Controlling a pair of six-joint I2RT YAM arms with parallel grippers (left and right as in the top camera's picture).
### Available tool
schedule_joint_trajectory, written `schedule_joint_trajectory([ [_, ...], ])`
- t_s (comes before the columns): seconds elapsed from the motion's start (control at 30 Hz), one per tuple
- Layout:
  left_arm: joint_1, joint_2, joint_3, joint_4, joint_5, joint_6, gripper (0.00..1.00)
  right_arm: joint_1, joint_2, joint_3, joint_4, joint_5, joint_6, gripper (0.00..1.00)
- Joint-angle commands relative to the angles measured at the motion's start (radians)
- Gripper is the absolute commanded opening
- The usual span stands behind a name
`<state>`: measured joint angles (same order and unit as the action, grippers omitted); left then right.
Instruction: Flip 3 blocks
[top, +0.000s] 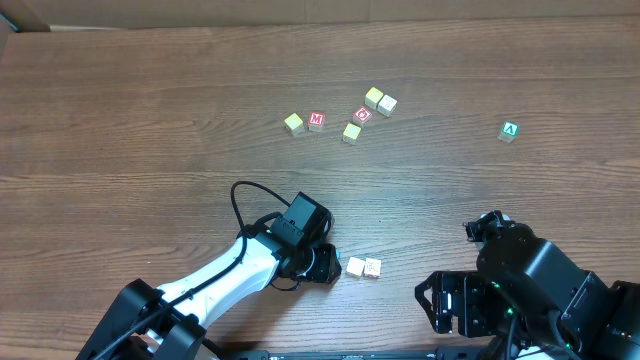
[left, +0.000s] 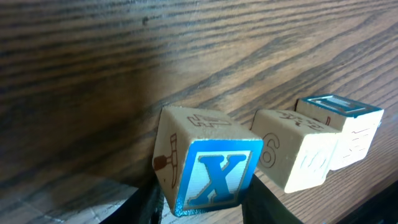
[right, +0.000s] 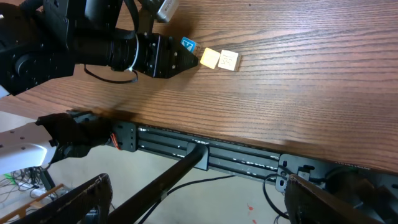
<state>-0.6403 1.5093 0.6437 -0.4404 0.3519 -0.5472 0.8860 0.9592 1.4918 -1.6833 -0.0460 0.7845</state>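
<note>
Blue X block tilted between left gripper fingers; pinched or loose, cannot tell. Settle it flat, clear of cream block just ahead.

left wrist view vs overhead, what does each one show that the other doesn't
Only the left wrist view: the markings. A blue X on the X block, which sits between the left fingers, and a 6 on the 6 block.
Only the overhead view: the red M block and red O block with four pale blocks around them, the green A block off alone, and the right arm.
Both: the X block, the 6 block and a third block by the left gripper, on the wood table.
</note>
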Motion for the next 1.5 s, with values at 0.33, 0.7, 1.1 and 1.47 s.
schedule_joint_trajectory([
  [0.33,0.000,-0.127,0.031,-0.126,-0.072,0.054,0.40,0.004,-0.004,0.000,0.006,-0.001,0.000,0.96],
  [0.7,0.057,-0.140,0.031,-0.201,-0.248,0.072,0.04,0.004,-0.004,0.000,0.005,-0.001,0.004,0.40],
  [1.1,0.111,-0.087,0.031,-0.105,-0.245,0.118,0.04,0.004,0.008,-0.114,0.030,0.051,0.089,0.23],
  [1.47,0.110,0.017,0.031,-0.011,-0.158,0.136,0.04,0.004,0.008,-0.426,0.216,0.026,0.133,0.22],
])
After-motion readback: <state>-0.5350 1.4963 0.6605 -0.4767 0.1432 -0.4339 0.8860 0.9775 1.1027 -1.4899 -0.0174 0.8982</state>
